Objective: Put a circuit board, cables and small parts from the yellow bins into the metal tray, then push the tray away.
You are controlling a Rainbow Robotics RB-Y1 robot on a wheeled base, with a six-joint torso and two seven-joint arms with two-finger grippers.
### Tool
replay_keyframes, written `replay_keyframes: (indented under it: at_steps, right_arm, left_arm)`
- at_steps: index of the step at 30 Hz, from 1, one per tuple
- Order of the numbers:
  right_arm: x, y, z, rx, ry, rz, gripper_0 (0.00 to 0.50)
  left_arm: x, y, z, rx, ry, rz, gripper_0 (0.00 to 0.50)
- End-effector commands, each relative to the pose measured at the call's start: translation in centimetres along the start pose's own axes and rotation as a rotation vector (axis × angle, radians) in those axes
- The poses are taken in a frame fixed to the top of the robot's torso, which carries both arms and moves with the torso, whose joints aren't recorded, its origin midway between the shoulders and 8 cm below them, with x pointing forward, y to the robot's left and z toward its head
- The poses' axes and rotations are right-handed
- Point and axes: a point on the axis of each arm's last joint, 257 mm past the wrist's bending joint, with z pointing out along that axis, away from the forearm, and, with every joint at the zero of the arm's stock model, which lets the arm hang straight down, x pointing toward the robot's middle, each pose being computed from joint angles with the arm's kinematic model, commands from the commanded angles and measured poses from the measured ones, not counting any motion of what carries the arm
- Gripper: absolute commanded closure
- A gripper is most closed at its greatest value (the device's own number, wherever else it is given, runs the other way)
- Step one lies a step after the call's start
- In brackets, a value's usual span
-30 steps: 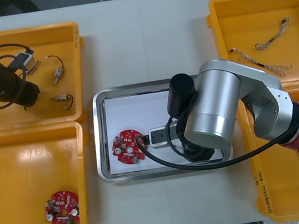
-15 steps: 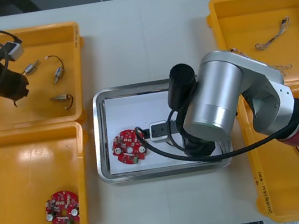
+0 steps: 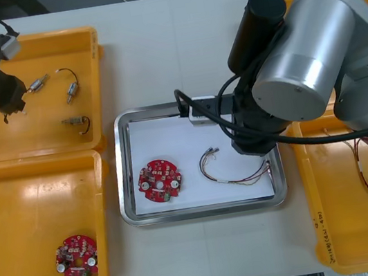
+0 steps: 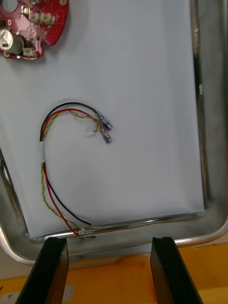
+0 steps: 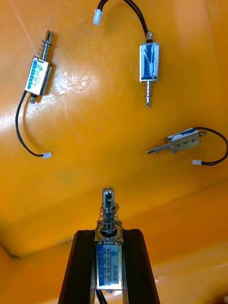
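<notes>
On the light table (image 3: 177, 48), the following are recorded, by descending bulk.

1. Yellow bins: two are set at the left, the far left bin (image 3: 90, 55) and the near left bin (image 3: 12, 200); the near right bin (image 3: 345, 224) is partly covered by the right arm.

2. Metal tray (image 3: 126, 189): it is placed between the bins and lined white inside. Its rim (image 4: 209, 118) is seen close up in the right wrist view.

3. Right gripper (image 4: 108, 242): it is held over the tray's rim on the side towards the right bins. The jaws are released, and nothing is gripped between them.

4. Left gripper (image 5: 108, 235): it is held over the far left bin. The jaws are clenched on a small metal part (image 5: 108, 256), which is gripped upright, its spring end clear of the fingertips.

5. Circuit boards, round, red: one board (image 3: 159, 181) is laid flat in the tray's left half; a second board (image 3: 76, 258) is laid in the near left bin.

6. Red and yellow cable (image 4: 52, 156): it is laid in a loose curve on the white lining, beside the board and apart from it. A black strand is bundled with it.

7. Loose metal parts, three, in the far left bin: first (image 5: 39, 76), second (image 5: 148, 64), third (image 5: 183, 141). All are laid well apart, and each is fitted with a black lead and a white plug.
</notes>
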Motion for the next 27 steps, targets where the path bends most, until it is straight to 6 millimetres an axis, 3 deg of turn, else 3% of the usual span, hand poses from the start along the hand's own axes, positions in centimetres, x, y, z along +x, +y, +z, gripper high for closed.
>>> replay_keyframes:
  at_steps: [1, 5, 14, 27]
  right_arm:
    - [-2.6, -3.6, -4.5, 0.085, -0.12, 0.053, 0.0]
    - [-1.7, -5.8, -6.1, 0.115, -0.149, 0.11, 0.0]
    - [3.3, -11.1, -9.0, 0.189, -0.15, 0.264, 0.0]
    - [10.9, -17.5, -12.4, 0.262, -0.15, 0.517, 0.0]
  left_arm:
    - [-1.6, 0.4, -4.3, -0.056, -0.066, -0.159, 0.498]
    - [-1.8, -1.8, -4.8, -0.042, -0.076, -0.185, 0.5]
    - [-2.5, -8.4, -5.7, 0.017, -0.094, -0.225, 0.498]
    - [-3.2, -17.3, -4.0, 0.062, -0.113, -0.251, 0.498]
